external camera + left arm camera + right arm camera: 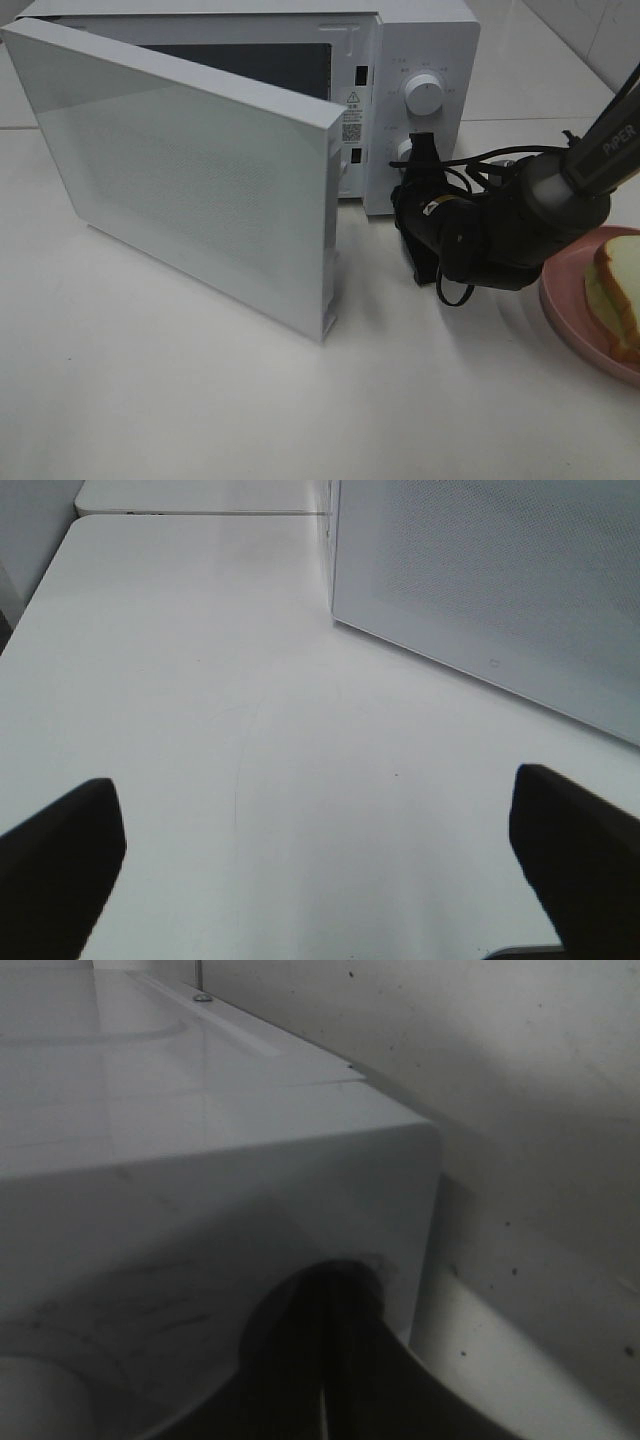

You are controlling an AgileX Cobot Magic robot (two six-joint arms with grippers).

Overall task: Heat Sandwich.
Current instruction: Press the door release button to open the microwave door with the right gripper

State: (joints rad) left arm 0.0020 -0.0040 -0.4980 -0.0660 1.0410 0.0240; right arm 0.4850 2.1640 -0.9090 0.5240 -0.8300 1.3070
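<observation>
White table (150,400) | microwave (430,40) door (190,170) open | sandwich (620,290) on plate (570,310) right of microwave, not loaded | right gripper (420,150) closed, empty, at microwave front | left gripper (320,860) spread wide, empty

A plain white table (200,400) carries everything, its smooth top bare across the near half from 5 to 8 o'clock in the high view. A white microwave (430,40) stands on it from 10 to 1 o'clock, its door (190,170) swung open toward the middle. A round pink plate (562,305) rests on the table at 4 o'clock, cut off by the edge of the view.
</observation>
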